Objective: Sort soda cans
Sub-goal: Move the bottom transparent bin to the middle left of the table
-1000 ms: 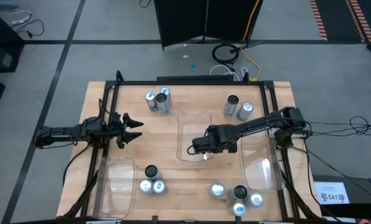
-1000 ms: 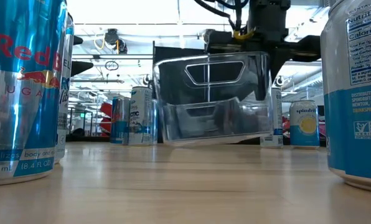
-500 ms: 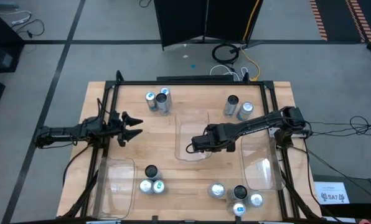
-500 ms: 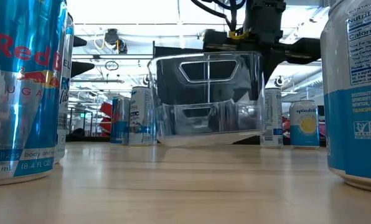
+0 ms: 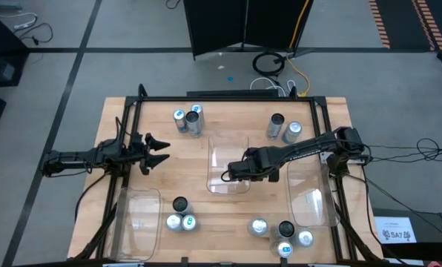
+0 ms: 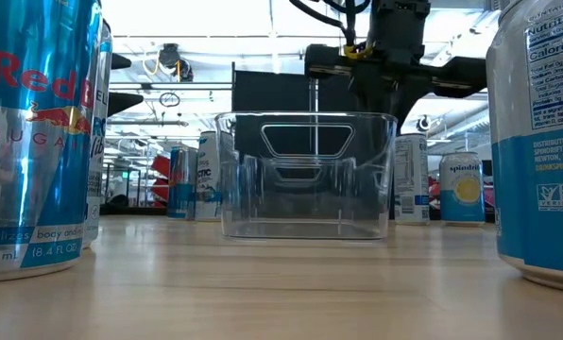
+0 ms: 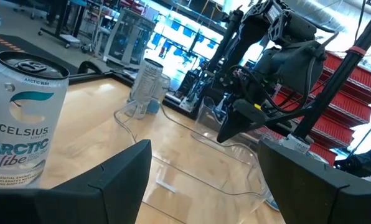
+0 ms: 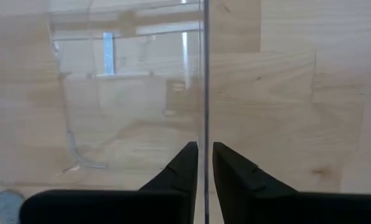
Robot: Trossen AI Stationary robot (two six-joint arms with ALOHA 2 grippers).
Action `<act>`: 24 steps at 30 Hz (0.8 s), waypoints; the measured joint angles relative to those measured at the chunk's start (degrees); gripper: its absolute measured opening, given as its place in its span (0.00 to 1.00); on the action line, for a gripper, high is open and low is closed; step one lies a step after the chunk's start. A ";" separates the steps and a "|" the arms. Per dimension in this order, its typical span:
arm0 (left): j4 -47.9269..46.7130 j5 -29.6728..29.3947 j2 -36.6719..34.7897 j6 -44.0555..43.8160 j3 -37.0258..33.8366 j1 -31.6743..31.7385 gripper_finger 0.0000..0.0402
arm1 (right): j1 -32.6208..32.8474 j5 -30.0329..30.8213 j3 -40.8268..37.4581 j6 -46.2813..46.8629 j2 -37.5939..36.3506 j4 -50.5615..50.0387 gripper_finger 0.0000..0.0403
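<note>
A clear rectangular tray (image 5: 219, 152) stands flat on its base in the middle of the table (image 5: 332, 111). My right gripper (image 5: 236, 176) points down over it, just opening around one of its walls, and reaches in from the right. Soda cans stand upright in groups: far left (image 5: 188, 119), far right (image 5: 284, 128), near left (image 5: 180, 215) and near right (image 5: 282, 230). My left gripper (image 5: 158, 152) hangs open and level at the table's left edge, touching nothing. A Celsius can (image 7: 23, 118) shows beside it in the left wrist view. My right gripper has a thin upright wall of the tray (image 8: 205, 93) loose between its two parting fingers (image 8: 182, 165), at the top rim. The fingers come from above, pointing down, one inside the tray and one outside. The tray stands level with its base (image 6: 305, 231) on the table.
Two more clear trays lie on the table, one at the near left (image 5: 138, 215) and one along the right side (image 5: 310, 196). A black frame rail (image 5: 228, 98) runs round the table. In the low view, big cans (image 6: 36, 142) (image 6: 541, 142) stand close at both sides.
The clear tray, tilted and clear of the table a second ago, has come down and levelled. It now rests flat on its base. My right gripper has started to open around the wall and stayed nearly in place above it.
</note>
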 joint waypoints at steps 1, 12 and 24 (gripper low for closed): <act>0.04 -0.02 0.00 0.00 0.01 0.00 0.76 | 0.00 0.00 0.00 -0.45 0.00 0.00 0.12; 0.18 -0.94 -0.02 -2.73 2.03 0.00 0.76 | 1.40 8.39 0.02 -1.26 -5.95 -0.99 0.15; 0.30 -2.40 0.00 -5.99 6.88 0.02 0.76 | 5.24 12.04 0.06 -1.19 -11.18 -4.32 0.15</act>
